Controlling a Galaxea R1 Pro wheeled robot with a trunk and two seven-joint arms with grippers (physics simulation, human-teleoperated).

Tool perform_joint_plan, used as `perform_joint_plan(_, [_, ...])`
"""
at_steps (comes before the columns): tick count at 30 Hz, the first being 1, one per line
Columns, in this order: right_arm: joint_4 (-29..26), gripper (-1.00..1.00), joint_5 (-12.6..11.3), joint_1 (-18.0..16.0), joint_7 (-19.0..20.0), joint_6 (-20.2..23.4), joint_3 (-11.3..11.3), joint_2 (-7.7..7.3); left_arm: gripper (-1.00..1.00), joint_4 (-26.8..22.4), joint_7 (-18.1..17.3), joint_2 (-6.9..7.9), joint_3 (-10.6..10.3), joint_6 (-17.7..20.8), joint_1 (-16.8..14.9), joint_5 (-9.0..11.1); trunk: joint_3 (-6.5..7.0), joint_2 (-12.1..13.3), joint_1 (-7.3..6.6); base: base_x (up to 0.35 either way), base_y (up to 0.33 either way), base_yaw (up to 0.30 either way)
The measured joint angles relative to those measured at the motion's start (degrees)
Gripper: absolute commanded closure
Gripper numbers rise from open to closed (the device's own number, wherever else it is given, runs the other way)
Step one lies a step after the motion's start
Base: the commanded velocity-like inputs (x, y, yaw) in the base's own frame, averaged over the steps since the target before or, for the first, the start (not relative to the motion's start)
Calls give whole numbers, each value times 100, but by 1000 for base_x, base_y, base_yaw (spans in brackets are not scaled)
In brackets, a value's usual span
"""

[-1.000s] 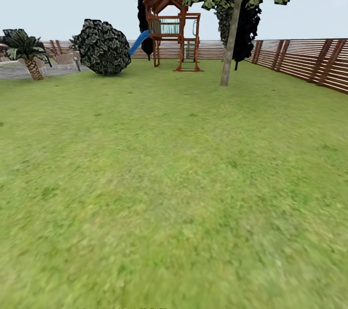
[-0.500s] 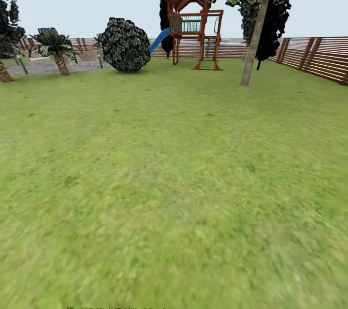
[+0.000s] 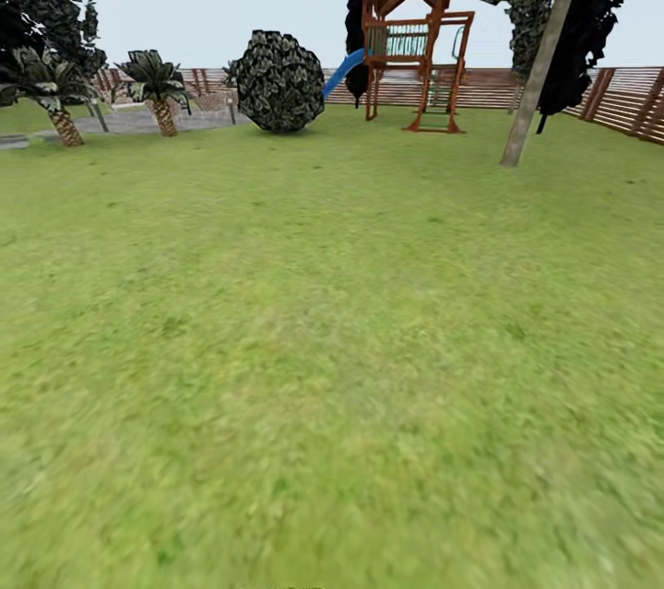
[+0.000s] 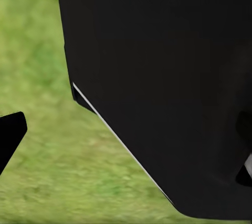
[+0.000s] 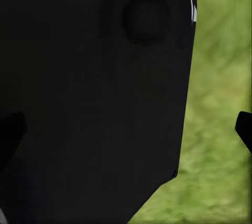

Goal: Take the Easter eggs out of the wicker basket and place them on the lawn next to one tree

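End effector fingertips frame both wrist views against a black robot body; their opening cannot be told. Lawn (image 3: 332, 340) stretches ahead; a pale-trunked tree (image 3: 539, 73) stands at 1 o'clock, well apart.

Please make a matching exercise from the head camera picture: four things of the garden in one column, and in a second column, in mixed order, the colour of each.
Things:
1. slide
2. play tower
3. lawn
4. tree trunk

Colours:
A. green
B. pale grey-brown
C. blue
D. red-brown

Pairs: 1-C, 2-D, 3-A, 4-B
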Motion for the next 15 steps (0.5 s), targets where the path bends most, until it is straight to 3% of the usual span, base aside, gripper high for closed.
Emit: perform_joint_plan(15, [-2,-100,0,0,0,0,2,-2,-100,1,1,0,4,0,0,3,-58,0,0,0,0,249])
